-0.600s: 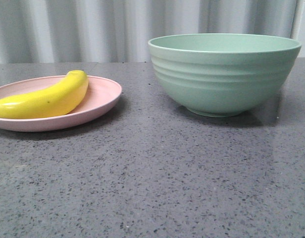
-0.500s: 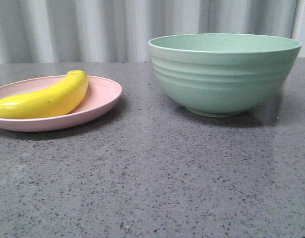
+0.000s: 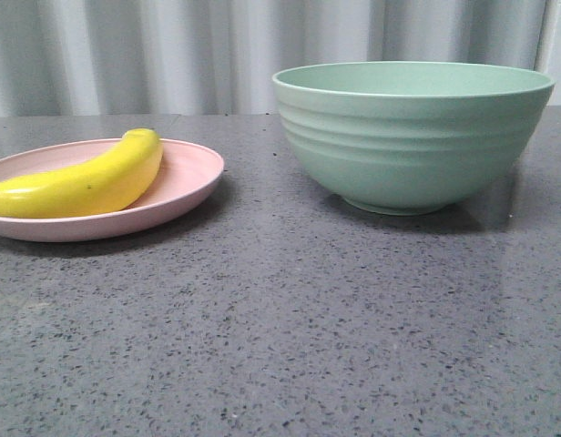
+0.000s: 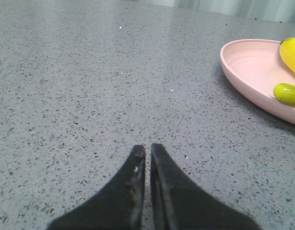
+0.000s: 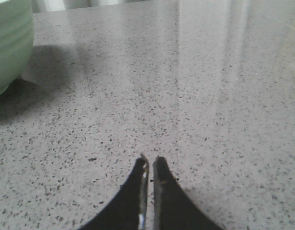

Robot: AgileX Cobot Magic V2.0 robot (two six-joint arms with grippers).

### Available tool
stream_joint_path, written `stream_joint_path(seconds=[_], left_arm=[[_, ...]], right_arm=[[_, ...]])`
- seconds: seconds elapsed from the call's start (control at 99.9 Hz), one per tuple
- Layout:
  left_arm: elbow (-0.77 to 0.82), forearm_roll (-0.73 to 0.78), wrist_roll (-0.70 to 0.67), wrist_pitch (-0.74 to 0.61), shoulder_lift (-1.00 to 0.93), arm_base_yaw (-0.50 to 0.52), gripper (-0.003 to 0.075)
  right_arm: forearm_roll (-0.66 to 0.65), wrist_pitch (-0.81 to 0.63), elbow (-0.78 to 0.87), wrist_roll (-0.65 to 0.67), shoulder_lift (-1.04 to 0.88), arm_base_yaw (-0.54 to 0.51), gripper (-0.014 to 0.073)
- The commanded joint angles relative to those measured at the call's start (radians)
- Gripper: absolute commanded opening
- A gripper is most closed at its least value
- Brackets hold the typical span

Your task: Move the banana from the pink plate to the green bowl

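The yellow banana (image 3: 85, 182) lies on the pink plate (image 3: 185, 177) at the left of the front view. The mint-green bowl (image 3: 413, 137) stands upright to the right of the plate, apart from it. No gripper shows in the front view. In the left wrist view my left gripper (image 4: 148, 147) is shut and empty over bare table, with the plate (image 4: 248, 67) and the banana (image 4: 292, 53) off to one side. In the right wrist view my right gripper (image 5: 151, 159) is shut and empty over bare table, with the bowl's side (image 5: 8, 40) at the frame edge.
The grey speckled tabletop (image 3: 280, 319) stretches toward the camera in front of plate and bowl. A pale corrugated wall (image 3: 171, 55) stands behind them.
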Motion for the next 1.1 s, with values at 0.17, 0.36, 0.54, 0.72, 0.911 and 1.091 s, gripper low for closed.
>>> stream_joint_path(seconds=[0.17,0.36,0.54,0.72,0.911,1.091], left_arm=[[0.027,-0.009,-0.008,-0.024,-0.033,0.001,-0.0018],[0.026,-0.009,-0.008,-0.036,-0.033,0.001,-0.0018],[0.026,0.003,-0.008,-0.036,-0.033,0.001,-0.0019],[0.026,0.031,-0.008,-0.041,-0.033,0.001,-0.0019],[0.026,0.054,-0.008,-0.065,-0.033,0.001,-0.0019],[0.026,0.056,-0.008,-0.086,-0.033,0.001,-0.0019]], right_arm=[[-0.001,-0.025,0.026,-0.008,-0.016,-0.005,-0.0074],[-0.001,-0.025,0.026,-0.008,-0.016,-0.005,-0.0074],[-0.001,-0.025,0.026,-0.008,-0.016,-0.005,-0.0074],[-0.001,-0.025,0.026,-0.008,-0.016,-0.005,-0.0074],[-0.001,-0.033,0.026,-0.008,-0.016,-0.005,-0.0074],[-0.001,-0.074,0.026,-0.006,-0.016,-0.005,-0.0074]])
